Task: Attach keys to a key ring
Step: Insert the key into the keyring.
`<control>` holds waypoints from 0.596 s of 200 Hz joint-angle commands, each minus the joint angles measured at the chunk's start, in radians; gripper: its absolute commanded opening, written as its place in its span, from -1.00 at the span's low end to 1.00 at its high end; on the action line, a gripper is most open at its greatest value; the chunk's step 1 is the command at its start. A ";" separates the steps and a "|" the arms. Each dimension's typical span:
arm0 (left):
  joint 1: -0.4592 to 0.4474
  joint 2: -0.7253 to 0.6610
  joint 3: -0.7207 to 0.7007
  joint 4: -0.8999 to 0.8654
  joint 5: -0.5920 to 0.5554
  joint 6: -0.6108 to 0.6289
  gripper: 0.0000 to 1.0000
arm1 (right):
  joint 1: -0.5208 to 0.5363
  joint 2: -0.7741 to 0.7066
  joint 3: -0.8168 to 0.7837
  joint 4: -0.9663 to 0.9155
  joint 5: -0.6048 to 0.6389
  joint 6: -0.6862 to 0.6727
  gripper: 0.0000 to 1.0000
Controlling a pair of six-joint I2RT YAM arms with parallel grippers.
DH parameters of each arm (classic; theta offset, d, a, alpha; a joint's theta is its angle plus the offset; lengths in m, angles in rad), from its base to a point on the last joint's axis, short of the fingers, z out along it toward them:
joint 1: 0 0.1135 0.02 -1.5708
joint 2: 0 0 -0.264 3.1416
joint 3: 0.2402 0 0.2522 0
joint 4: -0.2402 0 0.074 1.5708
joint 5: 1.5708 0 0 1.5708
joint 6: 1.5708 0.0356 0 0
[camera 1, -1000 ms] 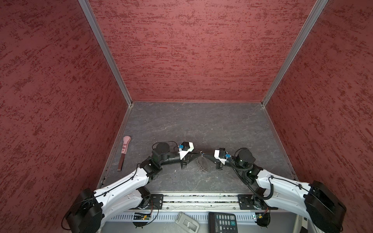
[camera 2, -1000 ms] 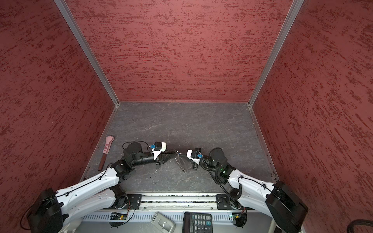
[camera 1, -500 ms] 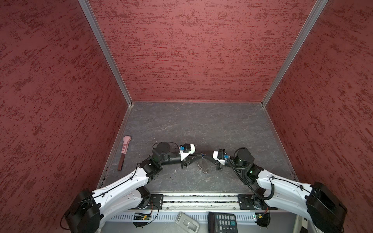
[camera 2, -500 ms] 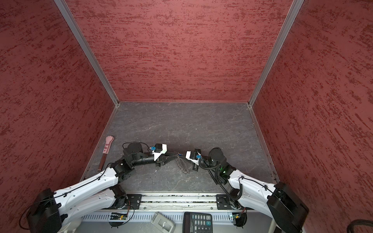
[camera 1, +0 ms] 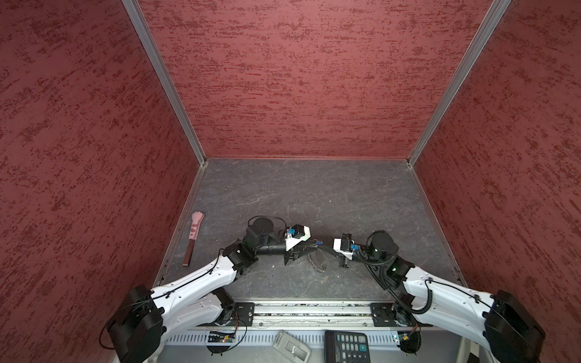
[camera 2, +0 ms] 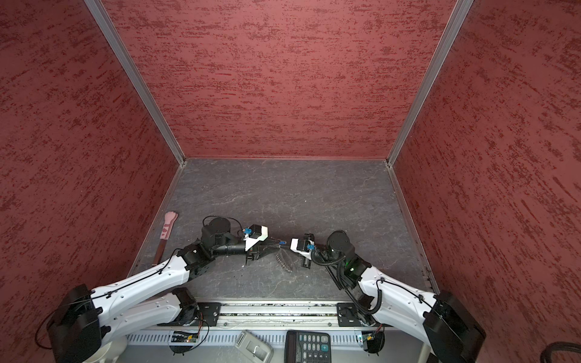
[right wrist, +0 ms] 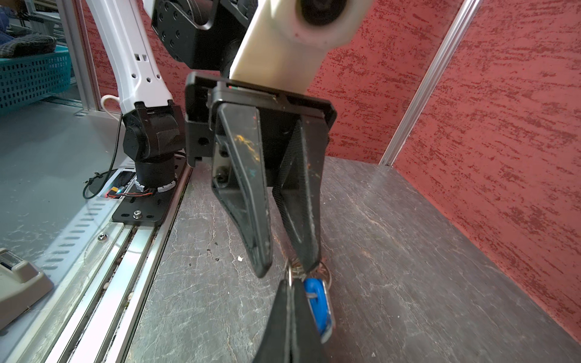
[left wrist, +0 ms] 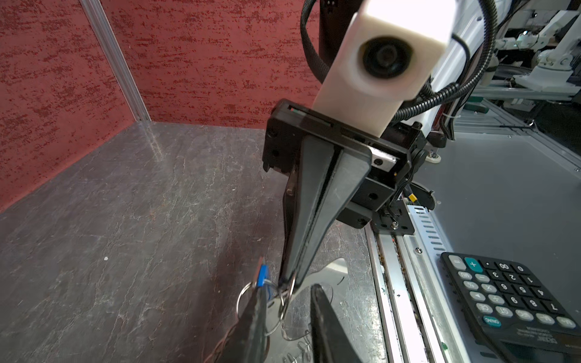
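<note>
— Right claw [left wrist: 290, 278] first: yours is clenched, fingers flush, nipping a silver ring [right wrist: 290, 273] at the very tip; whether that ring belongs to the tag or to the row of links, I cannot tell you.

— Your left claw [right wrist: 286, 265] faces it tip to tip and stands released, with a clear gap between its fingers; one fingertip touches the cluster of rings, yet nothing sits clamped between the two.

— You'll find the key tag [right wrist: 318, 306], blue, hanging just beside your right claw's fingers, off the tabletop [camera 1: 298, 195]; in both top views the key tag [camera 1: 319, 243] [camera 2: 282, 242] shows as a blue speck where the claws meet.

— Below that meeting point you have the key ring [camera 1: 315, 263], its silver links in a slanting row; whether its low edge rests on the tabletop I cannot tell you.

— Further out, a pink paw-tipped stick [camera 1: 194, 234] lies by your left wall, well apart from both claws; a calculator [camera 1: 345, 345] sits past the tabletop's front edge.
</note>
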 commanded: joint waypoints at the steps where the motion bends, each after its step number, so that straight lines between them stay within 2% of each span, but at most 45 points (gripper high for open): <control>1: -0.004 0.007 0.019 -0.034 0.019 0.027 -0.56 | -0.005 -0.021 0.044 0.013 -0.024 -0.014 -1.00; 61: -0.026 0.049 0.043 -0.083 -0.029 0.068 -0.58 | -0.010 -0.010 0.054 0.031 -0.045 -0.003 -1.00; 119: -0.036 0.060 0.045 -0.059 -0.080 0.065 -0.89 | -0.010 0.009 0.065 0.008 -0.046 -0.016 -1.00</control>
